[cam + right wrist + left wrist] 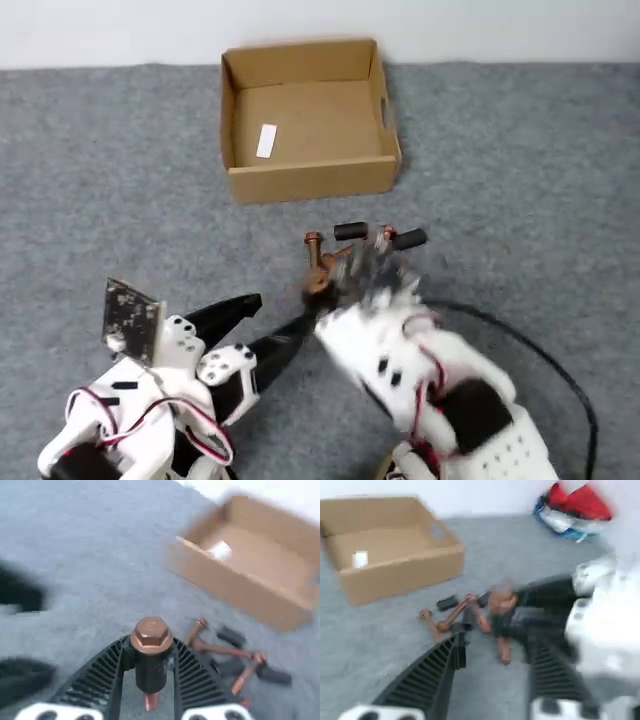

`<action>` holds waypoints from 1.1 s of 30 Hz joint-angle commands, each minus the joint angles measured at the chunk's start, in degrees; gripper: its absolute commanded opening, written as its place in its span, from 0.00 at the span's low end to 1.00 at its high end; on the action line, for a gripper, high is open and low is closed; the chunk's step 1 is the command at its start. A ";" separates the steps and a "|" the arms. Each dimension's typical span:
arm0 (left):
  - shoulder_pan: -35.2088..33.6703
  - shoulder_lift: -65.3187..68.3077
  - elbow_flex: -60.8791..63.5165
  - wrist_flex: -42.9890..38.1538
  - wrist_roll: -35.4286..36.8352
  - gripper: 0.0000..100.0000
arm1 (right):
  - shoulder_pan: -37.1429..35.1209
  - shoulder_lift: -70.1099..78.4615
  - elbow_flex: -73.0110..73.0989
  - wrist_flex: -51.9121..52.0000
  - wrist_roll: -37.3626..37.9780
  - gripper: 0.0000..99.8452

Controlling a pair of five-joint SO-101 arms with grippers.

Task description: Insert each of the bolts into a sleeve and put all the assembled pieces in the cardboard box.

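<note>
My right gripper (151, 646) is shut on a copper bolt (151, 634) that sits in a black sleeve (151, 672), with the bolt's tip poking out below. In the high view the right gripper (328, 282) hangs over a small pile of loose bolts (314, 250) and sleeves (350, 231). The loose bolts (244, 679) and sleeves (230, 636) lie in front of the cardboard box (310, 181). My left gripper (278, 315) stands open beside the pile with nothing in it. Its black fingers (437, 672) frame the pile (451, 619) and the blurred right gripper (502, 605).
The open cardboard box (400, 577) stands at the back of the grey carpet, with only a white sticker (266, 141) inside. A black cable (545, 365) trails off the right arm. A red and blue bundle (572, 510) lies far off by the wall.
</note>
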 commanded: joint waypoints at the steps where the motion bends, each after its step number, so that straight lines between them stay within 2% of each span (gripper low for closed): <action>1: -8.97 -0.09 5.05 -2.46 -8.09 0.01 | 6.37 9.98 -10.37 -2.42 -6.42 0.01; 4: -18.20 -0.09 12.44 -7.12 -14.07 0.00 | 9.45 20.26 -17.41 -2.51 -8.97 0.01; 8: -27.43 -0.09 24.84 -17.32 -18.37 0.00 | 13.23 32.40 -26.11 -7.52 -9.14 0.01; 11: -30.42 -0.09 33.10 -24.18 -20.57 0.00 | 14.99 40.31 -31.47 -13.14 -8.97 0.01; 17: -30.86 -0.18 42.42 -32.53 -20.57 0.00 | 16.13 55.87 -42.55 -19.21 -8.88 0.01; 24: -30.68 0.26 42.51 -32.00 -20.40 0.00 | 16.75 72.31 -54.15 -26.68 -4.40 0.01; 29: -30.68 -0.09 42.51 -25.85 -20.40 0.01 | 16.75 82.24 -61.36 -32.04 -1.93 0.01; 33: -30.86 0.09 42.51 -26.81 -20.48 0.01 | 16.75 89.27 -67.08 -32.48 -1.05 0.01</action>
